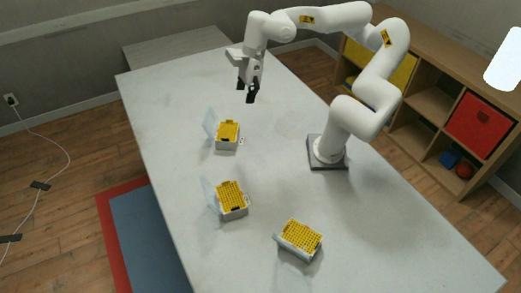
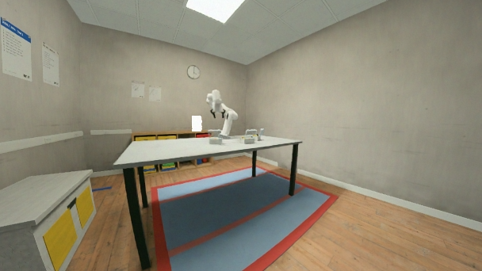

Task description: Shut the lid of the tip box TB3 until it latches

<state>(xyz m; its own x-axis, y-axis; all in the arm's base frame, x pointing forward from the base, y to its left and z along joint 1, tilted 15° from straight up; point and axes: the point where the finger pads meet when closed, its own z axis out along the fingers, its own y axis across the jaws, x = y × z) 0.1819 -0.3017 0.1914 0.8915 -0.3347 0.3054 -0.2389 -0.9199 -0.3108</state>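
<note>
Three grey tip boxes with yellow tip racks stand on the white table, all with their clear lids open. The far box (image 1: pixel 227 134) has its lid (image 1: pixel 210 122) upright on its left. The middle box (image 1: pixel 231 200) has its lid (image 1: pixel 206 194) leaning out to the left. The near box (image 1: pixel 300 238) is turned at an angle, its lid lying low at its near side. Small white labels sit beside the boxes, too small to read, so I cannot tell which box is TB3. My gripper (image 1: pixel 248 90) is open and empty, pointing down, high above the table beyond the far box. It also shows in the exterior view (image 2: pixel 218 114).
The arm's base (image 1: pixel 327 154) is bolted to the table right of the far box. A wooden shelf (image 1: pixel 446 111) with a red bin stands beyond the table's right edge. A low cabinet (image 1: pixel 176 44) stands past the far end. A red and blue mat (image 1: pixel 128 240) lies on the floor.
</note>
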